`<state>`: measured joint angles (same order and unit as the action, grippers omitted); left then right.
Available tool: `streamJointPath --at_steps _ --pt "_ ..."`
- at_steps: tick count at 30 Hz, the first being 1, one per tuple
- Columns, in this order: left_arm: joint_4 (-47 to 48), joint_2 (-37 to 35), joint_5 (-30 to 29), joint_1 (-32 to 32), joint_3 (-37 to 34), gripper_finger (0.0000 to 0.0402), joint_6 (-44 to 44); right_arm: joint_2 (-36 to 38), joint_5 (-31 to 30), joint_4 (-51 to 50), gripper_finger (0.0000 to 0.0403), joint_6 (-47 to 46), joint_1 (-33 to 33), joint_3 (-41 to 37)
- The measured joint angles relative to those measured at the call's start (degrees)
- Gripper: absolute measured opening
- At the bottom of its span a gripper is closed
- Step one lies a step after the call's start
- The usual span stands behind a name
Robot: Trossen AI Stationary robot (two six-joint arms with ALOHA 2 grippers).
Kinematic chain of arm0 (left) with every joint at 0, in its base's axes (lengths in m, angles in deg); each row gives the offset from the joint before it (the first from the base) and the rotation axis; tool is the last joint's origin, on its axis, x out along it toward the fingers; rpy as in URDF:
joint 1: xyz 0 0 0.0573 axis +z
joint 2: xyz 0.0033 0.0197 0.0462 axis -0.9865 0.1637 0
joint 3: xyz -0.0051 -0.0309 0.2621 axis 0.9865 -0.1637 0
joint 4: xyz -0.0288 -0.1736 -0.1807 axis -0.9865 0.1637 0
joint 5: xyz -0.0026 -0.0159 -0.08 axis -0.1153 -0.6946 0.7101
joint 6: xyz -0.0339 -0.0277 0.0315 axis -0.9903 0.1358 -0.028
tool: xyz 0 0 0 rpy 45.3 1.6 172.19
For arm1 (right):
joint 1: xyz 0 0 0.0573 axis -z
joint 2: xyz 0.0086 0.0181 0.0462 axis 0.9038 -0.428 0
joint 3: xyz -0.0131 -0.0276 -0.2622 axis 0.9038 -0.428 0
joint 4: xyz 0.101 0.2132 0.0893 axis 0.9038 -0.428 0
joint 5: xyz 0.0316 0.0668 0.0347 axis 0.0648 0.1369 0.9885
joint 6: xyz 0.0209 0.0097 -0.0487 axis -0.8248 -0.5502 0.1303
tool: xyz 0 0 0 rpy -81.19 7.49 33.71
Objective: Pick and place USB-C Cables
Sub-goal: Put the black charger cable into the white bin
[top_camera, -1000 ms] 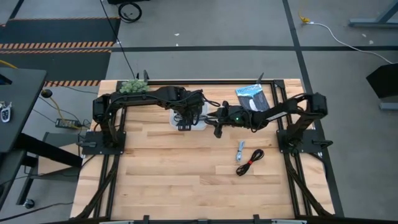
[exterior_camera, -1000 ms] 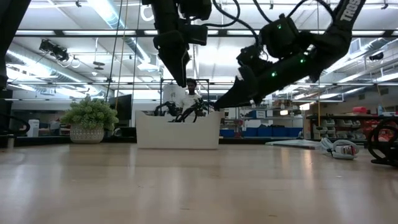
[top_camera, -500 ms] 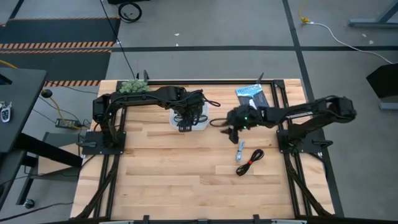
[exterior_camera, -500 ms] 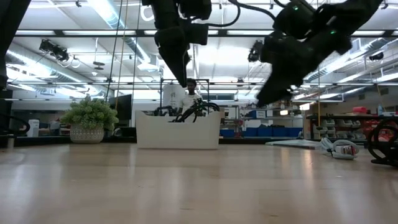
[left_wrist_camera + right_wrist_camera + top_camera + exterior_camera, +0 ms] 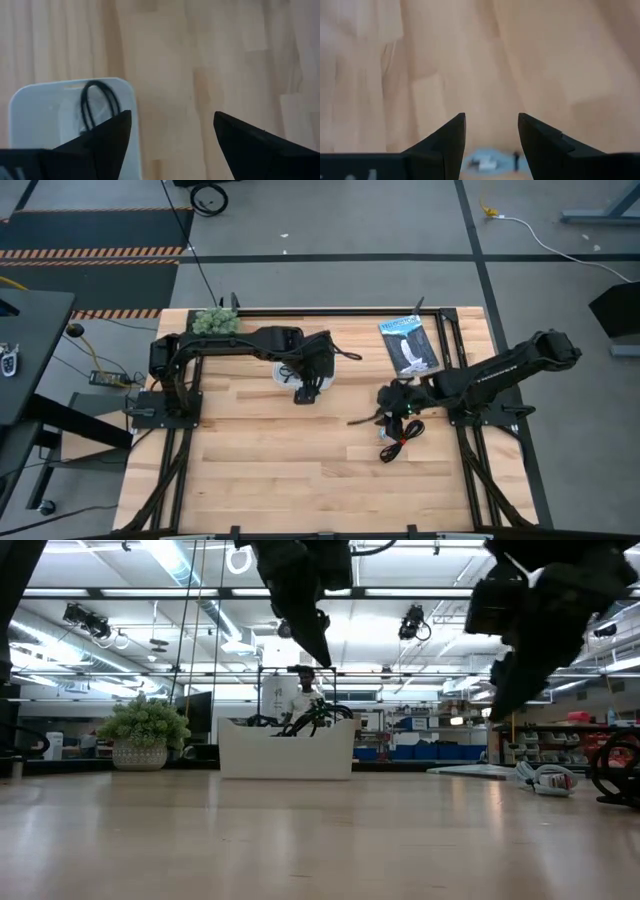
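Observation:
A white bin (image 5: 282, 374) stands on the far middle of the table, mostly under my left arm. A black coiled cable (image 5: 95, 107) lies inside it, and cable loops (image 5: 300, 722) stick up over its rim. No white cable shows. My left gripper (image 5: 172, 115) hangs open just beyond the bin's near right corner. My right gripper (image 5: 491, 116) is open above the short light blue-grey cable (image 5: 487, 161), which lies on the wood with the fingers still well above it. The black cable with the red tie (image 5: 402, 440) lies just near of it.
A flat dark packet with white print (image 5: 408, 345) lies at the far right of the table. A potted plant (image 5: 214, 319) stands at the far left edge. Bare wood stretches across the near half of the table (image 5: 280, 470).
My right gripper has swung away from the bin, toward the table's right and near edge, and has come over the two cables lying on the wood. My left gripper has shifted a little from over the bin toward the near right.

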<state>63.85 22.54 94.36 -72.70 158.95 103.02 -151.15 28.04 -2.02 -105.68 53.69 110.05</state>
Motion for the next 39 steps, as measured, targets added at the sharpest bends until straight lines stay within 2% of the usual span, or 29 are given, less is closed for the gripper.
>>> streamJointPath --at_steps 9,18,25,31,39 --pt "0.04 0.1 -0.1 -3.81 0.0 0.0291 -0.37 -0.04 -1.32 -10.88 0.0169 -10.32 -10.18 0.0" --pt "-0.2 0.13 -0.15 -4.76 0.0 0.0291 -0.42 -0.83 -1.83 -16.59 0.0154 -3.31 -17.79 0.0" --pt "-0.17 0.13 -0.13 -4.78 0.0 0.0291 -0.76 -1.02 -3.25 -20.63 0.0154 0.42 -19.29 0.0" --pt "-0.17 0.13 -0.13 -4.76 0.0 0.0291 -0.87 -4.23 -4.84 -23.65 0.016 3.82 -19.47 -0.02" --pt "-0.22 0.13 -0.13 -4.74 0.0 0.0291 -0.88 -8.36 -3.3 -23.7 0.0181 6.32 -19.49 -0.02"
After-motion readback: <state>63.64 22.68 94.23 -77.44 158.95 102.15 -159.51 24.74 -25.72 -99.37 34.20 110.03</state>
